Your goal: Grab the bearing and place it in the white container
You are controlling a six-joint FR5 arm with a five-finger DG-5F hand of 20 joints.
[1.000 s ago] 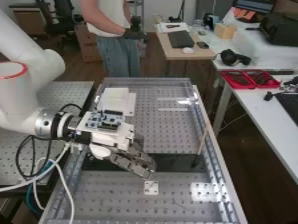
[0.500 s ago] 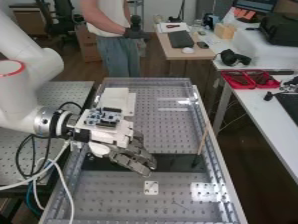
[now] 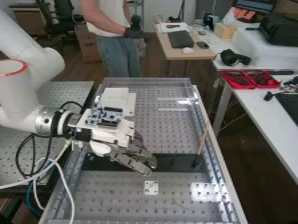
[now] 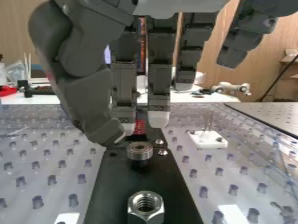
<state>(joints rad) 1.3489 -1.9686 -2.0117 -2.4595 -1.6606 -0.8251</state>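
Observation:
Over the black strip across the bench, the hand (image 3: 130, 156) hangs with its fingers slanting down and extended. In the wrist view the hand (image 4: 124, 85) is open, its long fingers nearly straight and the thumb apart from them. The small round metal bearing (image 4: 140, 150) stands on the black strip (image 4: 174, 187), close to the tips of the thumb and fingers, with nothing curled round it. Whether the thumb touches it, I cannot tell. A white box-like piece (image 3: 115, 97), perhaps the white container, lies on the bench beyond the hand.
A hex nut (image 4: 145, 204) stands on the same strip as the bearing. A small white plate with thin upright pins (image 4: 207, 139) sits on the perforated bench (image 3: 179, 200). One thin brown stick (image 3: 202, 142) leans near the bench's right edge. Red trays (image 3: 250, 79) lie on the side table.
The hand has shifted very slightly, its fingertips now a little farther up the high view than a second ago. Over the last half second it looks nearly still.

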